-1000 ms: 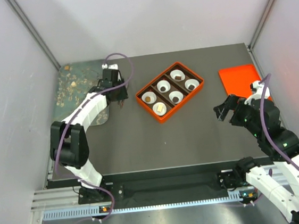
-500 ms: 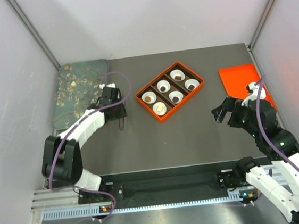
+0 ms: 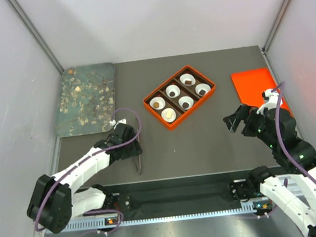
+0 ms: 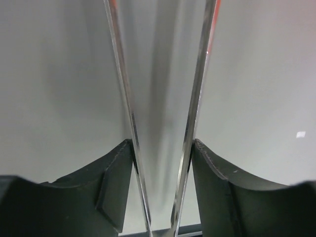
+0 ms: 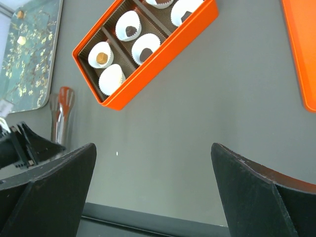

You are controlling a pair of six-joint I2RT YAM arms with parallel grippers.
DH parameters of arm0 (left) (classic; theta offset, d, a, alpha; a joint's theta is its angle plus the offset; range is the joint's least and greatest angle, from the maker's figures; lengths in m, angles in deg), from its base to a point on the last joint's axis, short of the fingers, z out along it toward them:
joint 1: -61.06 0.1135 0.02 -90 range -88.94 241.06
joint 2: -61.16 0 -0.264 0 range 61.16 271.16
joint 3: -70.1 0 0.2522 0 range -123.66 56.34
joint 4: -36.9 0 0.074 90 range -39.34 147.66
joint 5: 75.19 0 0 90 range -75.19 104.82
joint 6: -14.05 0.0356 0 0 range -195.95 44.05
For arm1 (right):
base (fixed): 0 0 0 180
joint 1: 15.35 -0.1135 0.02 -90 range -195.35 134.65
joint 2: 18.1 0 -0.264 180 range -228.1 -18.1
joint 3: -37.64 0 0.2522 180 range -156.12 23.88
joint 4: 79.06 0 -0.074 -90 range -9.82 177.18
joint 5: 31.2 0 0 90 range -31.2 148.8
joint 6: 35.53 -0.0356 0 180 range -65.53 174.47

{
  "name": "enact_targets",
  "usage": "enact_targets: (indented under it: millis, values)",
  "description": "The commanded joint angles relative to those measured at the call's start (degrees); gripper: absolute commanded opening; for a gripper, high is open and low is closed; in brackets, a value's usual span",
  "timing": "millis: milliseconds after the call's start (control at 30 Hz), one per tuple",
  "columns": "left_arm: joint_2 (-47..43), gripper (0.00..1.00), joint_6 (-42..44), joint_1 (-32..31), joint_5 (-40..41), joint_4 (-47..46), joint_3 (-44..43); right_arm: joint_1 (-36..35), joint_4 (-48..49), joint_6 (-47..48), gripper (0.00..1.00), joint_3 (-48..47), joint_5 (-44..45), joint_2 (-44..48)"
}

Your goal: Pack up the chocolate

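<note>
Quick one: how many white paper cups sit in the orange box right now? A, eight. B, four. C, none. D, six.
D: the top view shows the orange box holding six white paper cups, set in two rows of three.

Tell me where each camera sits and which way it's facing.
Top external: above and behind, looking down at the table; both arms show.
Left wrist: on the left hand, looking along the tongs between its fingers.
Right wrist: on the open right hand, facing down at the orange box.
Shared: top and right wrist both show box and tongs.
</note>
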Motion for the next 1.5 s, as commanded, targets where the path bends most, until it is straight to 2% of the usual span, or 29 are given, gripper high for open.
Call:
enact_targets:
  millis: [0,267,367,567,700,733,767,833,1133,1300,1400,1467]
  values:
    - [-2.3,0.56,-5.3,-0.1,1.8,-1.0,2.5,-0.6,0.0,0.5,1.00,-1.4,-1.2,0.6]
    - [-1.4,0.63,-4.3,-0.1,2.1,-2.3,2.7,-0.6,-0.4,-0.6,1.00,-1.8,-1.0,0.9]
    - [-1.2,0.63,-1.2,-0.1,-1.0,-5.3,2.2,-0.6,-0.6,-0.7,1.00,-1.5,-0.8,0.9]
    - [1.9,0.64,1.0,-0.1,-1.4,-5.7,0.9,-0.6,-0.9,-1.5,1.00,-1.7,-0.7,0.9]
    - [2.2,0.72,0.7,-0.1,-0.8,-4.9,-0.1,-0.6,-1.1,-1.6,1.00,-2.3,-0.2,0.3]
    - [1.9,0.90,0.7,-0.1,-0.6,-4.0,-0.4,-0.6,-1.1,-1.8,1.00,-2.3,0.0,0.2]
    - [1.6,0.95,0.7,-0.1,-0.5,-3.5,-1.2,-0.6,-1.1,-1.9,1.00,-2.5,0.1,-0.4]
    - [0.6,0.97,1.0,-0.1,-0.8,-2.6,-2.1,-0.6,-1.0,-2.0,1.00,-2.8,-0.1,-1.2]
    - [-2.6,0.99,3.2,-0.1,3.8,7.0,-10.2,-0.6,-1.5,-1.5,1.00,-9.8,3.7,-9.4]
    - [-8.7,0.99,6.0,0.0,3.8,8.8,-14.2,-0.6,0.3,0.9,1.00,-12.5,7.3,-19.0]
    - [-12.3,0.99,10.0,0.0,-3.6,4.3,-15.5,-0.6,0.4,5.5,0.96,-16.6,12.6,-27.8]
    - [-13.0,0.99,13.0,0.0,-13.3,2.2,-16.4,-0.3,0.2,7.0,0.89,-21.4,16.6,-35.1]
